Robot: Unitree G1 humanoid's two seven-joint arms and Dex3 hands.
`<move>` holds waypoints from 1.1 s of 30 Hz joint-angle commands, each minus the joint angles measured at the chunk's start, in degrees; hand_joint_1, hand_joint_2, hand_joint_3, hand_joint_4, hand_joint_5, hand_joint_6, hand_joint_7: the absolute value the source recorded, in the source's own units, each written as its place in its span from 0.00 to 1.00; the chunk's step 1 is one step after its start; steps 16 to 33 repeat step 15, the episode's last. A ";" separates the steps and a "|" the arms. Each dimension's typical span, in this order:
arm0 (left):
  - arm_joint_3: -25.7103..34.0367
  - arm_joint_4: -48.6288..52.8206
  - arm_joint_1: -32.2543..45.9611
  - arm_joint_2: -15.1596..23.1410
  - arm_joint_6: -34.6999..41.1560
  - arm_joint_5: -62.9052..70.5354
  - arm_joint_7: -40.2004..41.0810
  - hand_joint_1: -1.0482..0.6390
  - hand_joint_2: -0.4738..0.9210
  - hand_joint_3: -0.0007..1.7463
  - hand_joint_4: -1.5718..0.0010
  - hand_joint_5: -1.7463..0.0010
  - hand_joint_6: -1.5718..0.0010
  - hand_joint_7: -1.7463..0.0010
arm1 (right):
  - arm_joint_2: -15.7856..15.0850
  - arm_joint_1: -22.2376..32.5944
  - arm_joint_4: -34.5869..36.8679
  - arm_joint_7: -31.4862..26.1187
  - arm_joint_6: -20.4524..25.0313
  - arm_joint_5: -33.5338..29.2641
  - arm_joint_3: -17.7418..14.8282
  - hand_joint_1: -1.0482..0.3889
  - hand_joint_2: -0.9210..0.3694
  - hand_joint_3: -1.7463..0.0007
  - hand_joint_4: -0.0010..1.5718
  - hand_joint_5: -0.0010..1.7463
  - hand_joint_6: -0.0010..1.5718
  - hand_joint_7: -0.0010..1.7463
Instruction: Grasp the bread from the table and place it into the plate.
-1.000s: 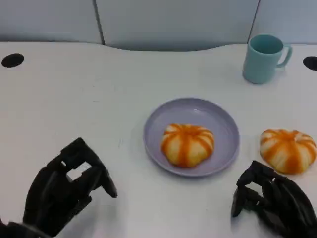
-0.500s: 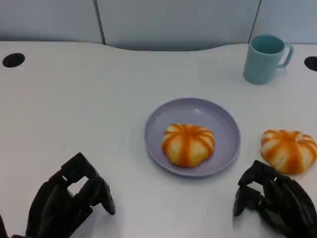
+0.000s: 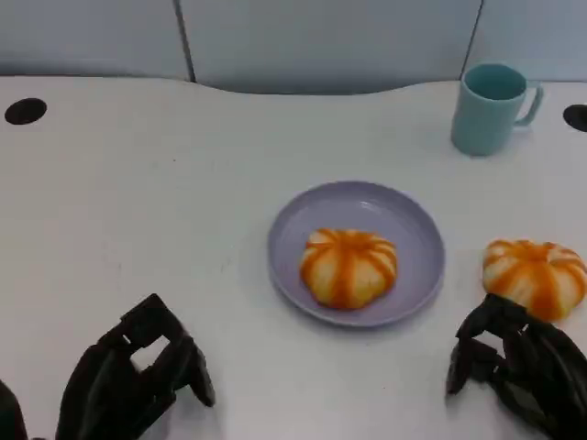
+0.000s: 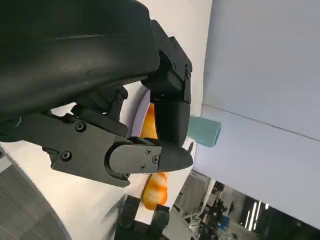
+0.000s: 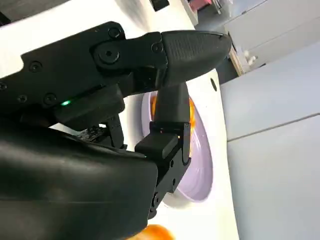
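A lilac plate lies mid-table with one orange-striped bread on it. A second orange-striped bread lies on the table to the plate's right. My right hand hangs just in front of that second bread, fingers bent and nearly closed, holding nothing. At the near left, well away from the plate, my left hand holds nothing, its fingers nearly closed. In the left wrist view the left hand has the table bread beyond it. In the right wrist view the plate lies past the right hand.
A teal cup stands at the back right, behind the second bread. Two black holes are set in the tabletop, one at the far left and one at the far right. A grey wall panel runs along the table's back edge.
The left hand has come down a little, and the right hand has hardly moved. The two breads, the plate and the cup have stayed where they were.
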 commanded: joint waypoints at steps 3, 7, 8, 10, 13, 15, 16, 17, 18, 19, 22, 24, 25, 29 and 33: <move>0.96 0.13 -0.39 0.47 1.53 -1.21 -0.41 0.32 1.00 0.18 0.48 0.00 0.63 0.00 | -0.68 -0.70 1.82 0.40 -0.49 0.51 -1.14 0.35 0.00 0.79 0.42 1.00 0.36 0.85; 1.13 -0.11 -0.38 0.99 1.16 -1.15 -1.11 0.30 1.00 0.17 0.48 0.00 0.63 0.00 | -0.50 -0.73 1.54 0.56 -1.39 0.03 -0.83 0.35 0.00 0.77 0.43 1.00 0.36 0.86; 1.31 -0.02 -0.40 0.90 0.67 -1.10 -1.05 0.30 1.00 0.17 0.48 0.00 0.63 0.00 | -0.57 -0.68 1.38 0.07 -1.40 -0.44 -0.61 0.35 0.00 0.77 0.43 1.00 0.36 0.86; 1.68 0.31 -0.53 0.68 -0.08 -1.19 -1.15 0.30 1.00 0.18 0.47 0.00 0.62 0.00 | -0.61 -0.83 1.41 0.34 -1.01 -0.34 -0.49 0.34 0.00 0.78 0.42 1.00 0.36 0.86; 1.89 0.65 -0.79 0.63 -0.22 -1.18 -1.55 0.30 1.00 0.19 0.47 0.00 0.62 0.00 | -0.65 -1.13 1.94 0.40 -1.67 -0.62 -0.33 0.33 0.00 0.79 0.42 1.00 0.36 0.86; 1.93 1.15 -1.21 0.63 -0.21 -0.96 -1.80 0.30 1.00 0.19 0.48 0.00 0.62 0.00 | -0.75 -1.75 3.02 0.08 -2.70 -1.22 -0.26 0.33 0.00 0.79 0.42 1.00 0.36 0.86; 1.93 1.15 -1.21 0.63 -0.21 -0.96 -1.80 0.30 1.00 0.19 0.48 0.00 0.62 0.00 | -0.75 -1.75 3.02 0.08 -2.70 -1.22 -0.26 0.33 0.00 0.79 0.42 1.00 0.36 0.86; 1.93 1.15 -1.21 0.63 -0.21 -0.96 -1.80 0.30 1.00 0.19 0.48 0.00 0.62 0.00 | -0.75 -1.75 3.02 0.08 -2.70 -1.22 -0.26 0.33 0.00 0.79 0.42 1.00 0.36 0.86; 1.93 1.15 -1.21 0.63 -0.21 -0.96 -1.80 0.30 1.00 0.19 0.48 0.00 0.62 0.00 | -0.75 -1.75 3.02 0.08 -2.70 -1.22 -0.26 0.33 0.00 0.79 0.42 1.00 0.36 0.86; 1.93 1.15 -1.21 0.63 -0.21 -0.96 -1.80 0.30 1.00 0.19 0.48 0.00 0.62 0.00 | -0.75 -1.75 3.02 0.08 -2.70 -1.22 -0.26 0.33 0.00 0.79 0.42 1.00 0.36 0.86; 1.93 1.15 -1.21 0.63 -0.21 -0.96 -1.80 0.30 1.00 0.19 0.48 0.00 0.62 0.00 | -0.75 -1.75 3.02 0.08 -2.70 -1.22 -0.26 0.33 0.00 0.79 0.42 1.00 0.36 0.86; 1.93 1.15 -1.21 0.63 -0.21 -0.96 -1.80 0.30 1.00 0.19 0.48 0.00 0.62 0.00 | -0.75 -1.75 3.02 0.08 -2.70 -1.22 -0.26 0.33 0.00 0.79 0.42 1.00 0.36 0.86; 1.93 1.15 -1.21 0.63 -0.21 -0.96 -1.80 0.30 1.00 0.19 0.48 0.00 0.62 0.00 | -0.75 -1.75 3.02 0.08 -2.70 -1.22 -0.26 0.33 0.00 0.79 0.42 1.00 0.36 0.86; 1.93 1.15 -1.21 0.63 -0.21 -0.96 -1.80 0.30 1.00 0.19 0.48 0.00 0.62 0.00 | -0.75 -1.75 3.02 0.08 -2.70 -1.22 -0.26 0.33 0.00 0.79 0.42 1.00 0.36 0.86; 1.93 1.15 -1.21 0.63 -0.21 -0.96 -1.80 0.30 1.00 0.19 0.48 0.00 0.62 0.00 | -0.75 -1.75 3.02 0.08 -2.70 -1.22 -0.26 0.33 0.00 0.79 0.42 1.00 0.36 0.86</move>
